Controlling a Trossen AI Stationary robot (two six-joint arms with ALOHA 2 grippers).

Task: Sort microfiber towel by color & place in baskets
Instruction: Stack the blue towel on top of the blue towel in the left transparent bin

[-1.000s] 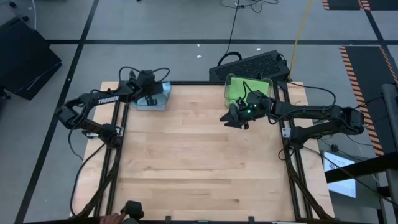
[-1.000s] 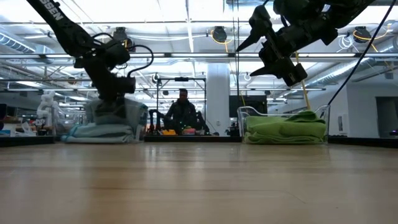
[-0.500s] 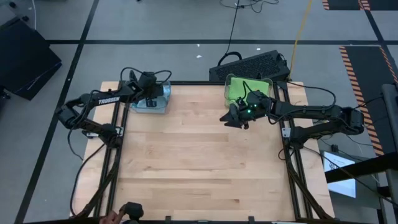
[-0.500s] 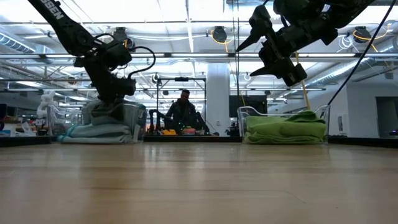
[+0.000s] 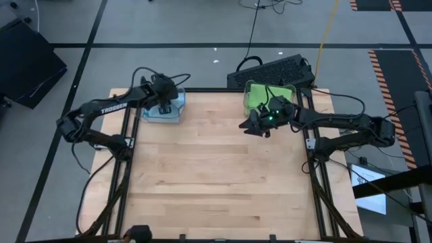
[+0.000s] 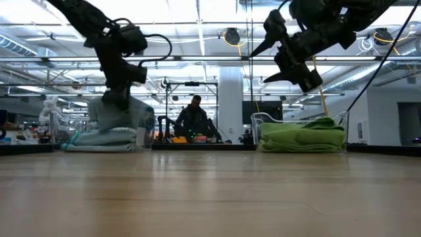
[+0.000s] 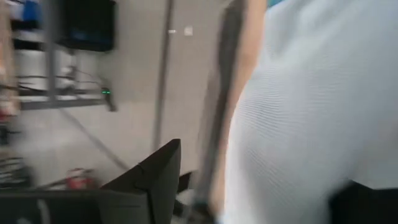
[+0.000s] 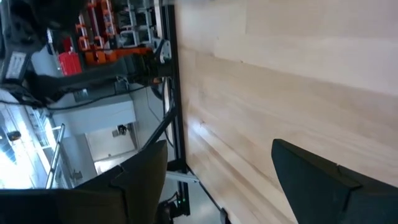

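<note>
The left basket (image 5: 164, 106) stands at the table's far left corner and holds a heap of light blue towel (image 6: 118, 125). My left gripper (image 6: 120, 99) hangs open just over that heap; in the left wrist view the pale towel (image 7: 298, 112) fills the space between its fingers. The right basket (image 5: 268, 94) at the far right holds folded green towels (image 6: 301, 135). My right gripper (image 5: 253, 127) hovers open above the table, just near of the right basket, with nothing between its fingers (image 8: 227, 174). My left gripper comes at the heaped light blue towel's raised top (image 7: 292, 143) slanting down from above, its open fingers on either side of it. Whether the fingers touch the cloth I cannot tell.
A black case (image 5: 273, 71) lies just beyond the table's far edge behind the right basket. A person (image 6: 194, 118) sits in the room past the far edge. The wooden tabletop (image 5: 216, 175) stretches bare from the baskets to the near edge.
My left gripper has opened and gone up out of the left basket, tipping less steeply. The light blue towel stays heaped in the basket below it.
</note>
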